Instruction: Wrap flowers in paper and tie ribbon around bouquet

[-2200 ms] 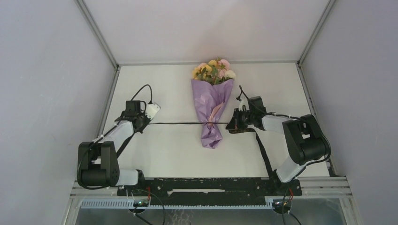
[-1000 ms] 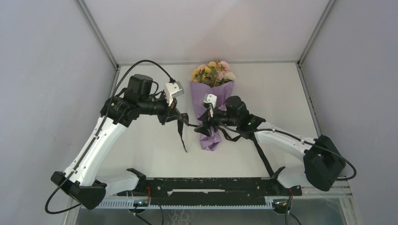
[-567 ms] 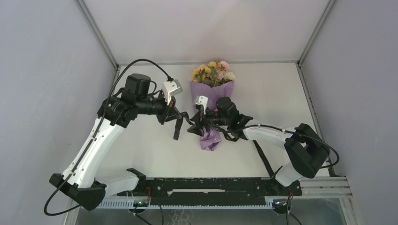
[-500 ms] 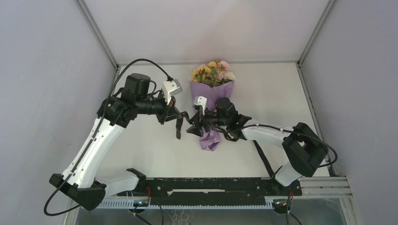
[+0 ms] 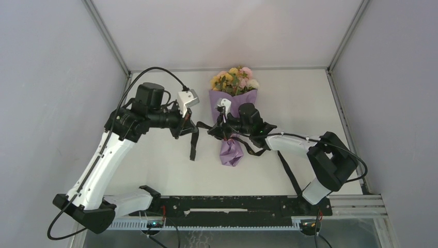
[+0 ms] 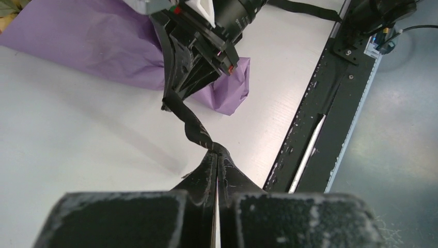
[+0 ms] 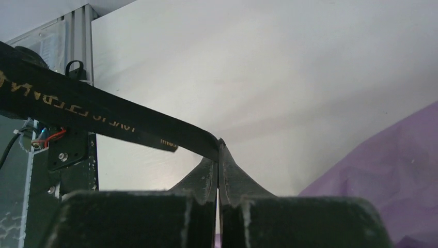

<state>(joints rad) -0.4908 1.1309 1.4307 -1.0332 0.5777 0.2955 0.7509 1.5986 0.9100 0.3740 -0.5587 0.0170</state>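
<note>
Just ahead of our left gripper [image 6: 217,155], a short twisted run of the ribbon [image 6: 190,123] drops to the right gripper [image 6: 173,99]. Both hands are pinched on it! Our left jaws are pressed flat together with the black band squeezed out at the tip. The right jaws are pressed together too, and from that wrist we see the gold-lettered band stretching away to one side.

Directly beneath the right hand lies the bouquet [image 5: 233,106], flat on the table [image 5: 165,165]. The narrow end of its paper [image 6: 77,46] points back past both grippers, and the flowers [image 5: 235,77] sit at the far end, well beyond either hand. A loose tail of ribbon dangles below the left hand, and another length trails back behind the right one toward the arm bases.

Why so close together? We read it as the knotting step. With only a short span between the two grips, the band stays taut and easy to steer, right over the neck of the cone where the tie belongs. Whether the ribbon already circles that neck, we cannot tell, because the right hand hides it. The twist in the span is the worry, since it could bunch rather than lie flat.
</note>
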